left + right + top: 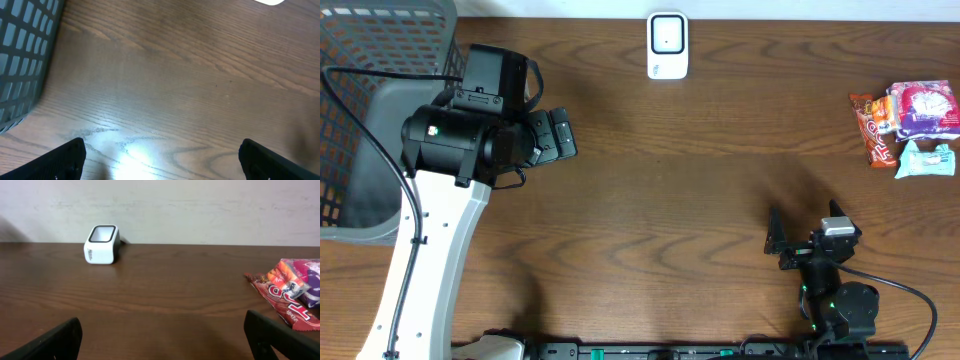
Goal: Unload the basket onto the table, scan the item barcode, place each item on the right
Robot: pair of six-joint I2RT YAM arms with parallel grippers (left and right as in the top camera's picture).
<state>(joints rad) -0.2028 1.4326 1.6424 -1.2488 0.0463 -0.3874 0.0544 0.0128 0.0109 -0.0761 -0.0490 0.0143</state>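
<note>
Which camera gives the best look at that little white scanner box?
The right wrist view: the white scanner stands unobstructed, with its side and window visible. Overhead shows only its top. The left wrist view catches just a white sliver at its upper edge, perhaps the scanner.

White scanner (667,45), snack packets (920,110) far right

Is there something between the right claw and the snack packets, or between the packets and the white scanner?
Nothing visible. Only bare table lies between the open right claw and the snack packets, and between them and the white scanner.
</note>
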